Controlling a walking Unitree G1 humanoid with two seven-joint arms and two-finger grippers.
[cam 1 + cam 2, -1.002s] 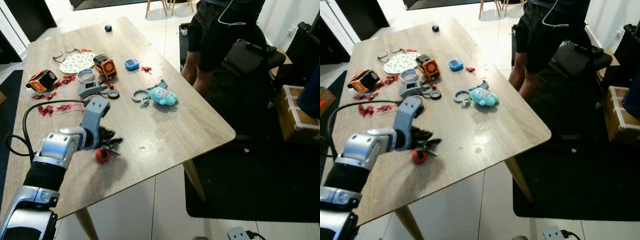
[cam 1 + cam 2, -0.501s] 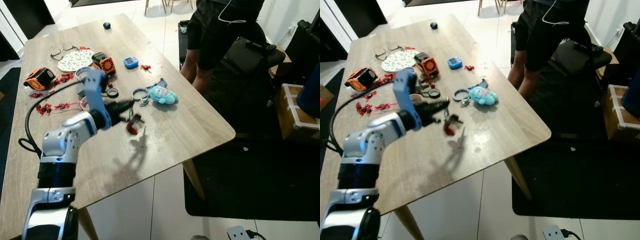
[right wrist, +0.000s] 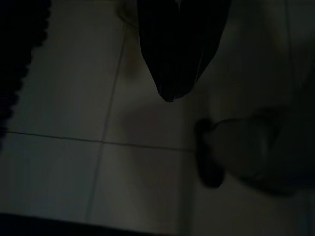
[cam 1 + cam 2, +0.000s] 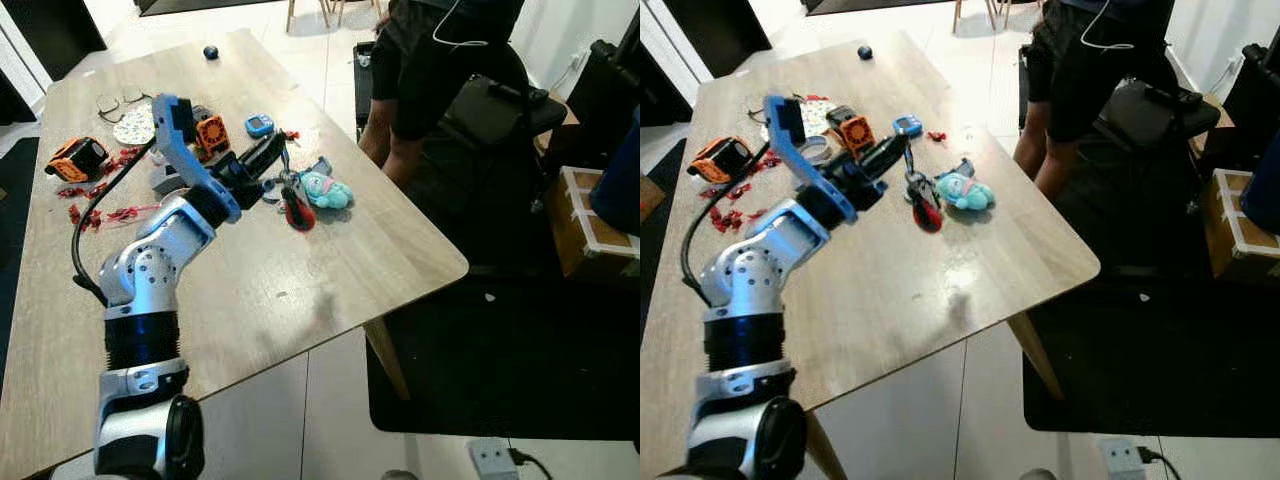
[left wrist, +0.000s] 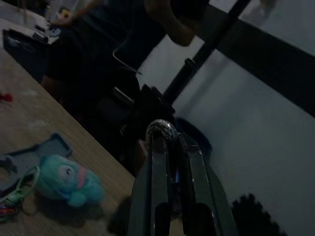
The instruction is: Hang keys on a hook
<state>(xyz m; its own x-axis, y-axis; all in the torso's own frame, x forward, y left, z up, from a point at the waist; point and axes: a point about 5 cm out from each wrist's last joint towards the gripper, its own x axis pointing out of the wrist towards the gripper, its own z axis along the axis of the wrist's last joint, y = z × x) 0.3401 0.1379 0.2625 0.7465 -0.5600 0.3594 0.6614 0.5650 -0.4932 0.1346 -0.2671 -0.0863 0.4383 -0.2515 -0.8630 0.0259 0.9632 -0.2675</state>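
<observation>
Left eye view: left claw [image 4: 272, 150] raised above the wooden worktop [image 4: 300, 290], clamped on the keys [image 4: 295, 205], red fob dangling beneath the fingertips beside the turquoise plush toy [image 4: 325, 190]. Orange gadgets, tape rolls and red clips scattered toward the far end. Person in dark clothes [image 4: 430, 70] standing just beside the worktop edge.

Right eye view: same scene, keys hanging free; no hook visible anywhere.

Left wrist view: fingers [image 5: 157, 167] pressed together around a silver key ring [image 5: 161, 129].

Right wrist view: right claw [image 3: 177, 54] moving over a tiled floor, fingers seemingly together.

Risk, as a judgement: swinging fob working the ring loose from a tip-only grip; arm sweeping toward the person nearby.
</observation>
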